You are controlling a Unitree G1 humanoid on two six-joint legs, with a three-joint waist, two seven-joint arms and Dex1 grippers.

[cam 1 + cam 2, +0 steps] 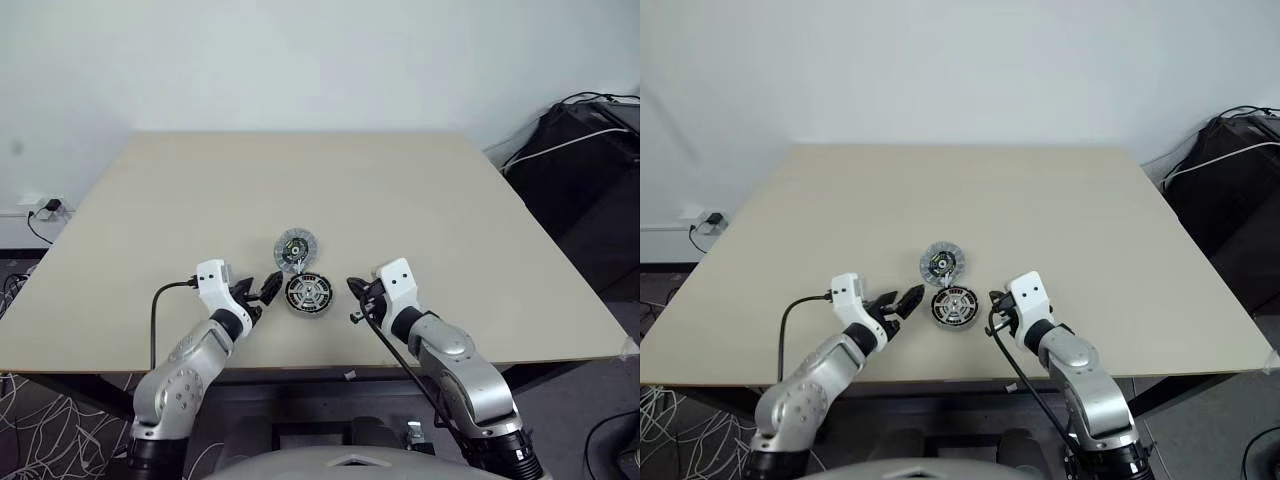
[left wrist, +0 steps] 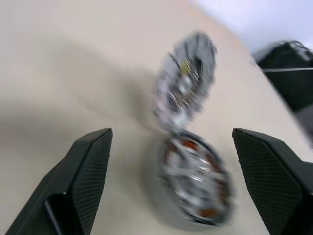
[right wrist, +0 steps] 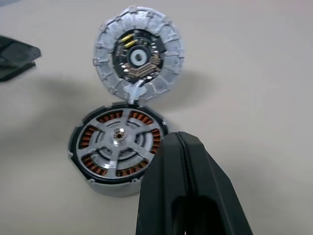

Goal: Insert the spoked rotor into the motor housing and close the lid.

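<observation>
Tabletop (image 1: 420, 200), mid-near: spoked rotor (image 3: 120, 144) already seated in motor housing (image 3: 100, 185), lid (image 3: 138, 54) lying touching its far edge, prob. staged for closing; left hand (image 1: 268, 289) spread beside assy, right hand (image 1: 354, 290) pressed together, empty.

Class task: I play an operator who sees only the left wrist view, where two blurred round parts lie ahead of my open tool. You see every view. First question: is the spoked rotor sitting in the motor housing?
Observer: Yes. In the right wrist view the spoked rotor sits inside the motor housing, with copper windings showing between its spokes.
Operator: And the lid?
Observer: The lid is not on. It lies on the table just beyond the housing.
Operator: Where is the right tool?
Observer: The right tool is shut, beside the housing on its right and apart from it.
</observation>
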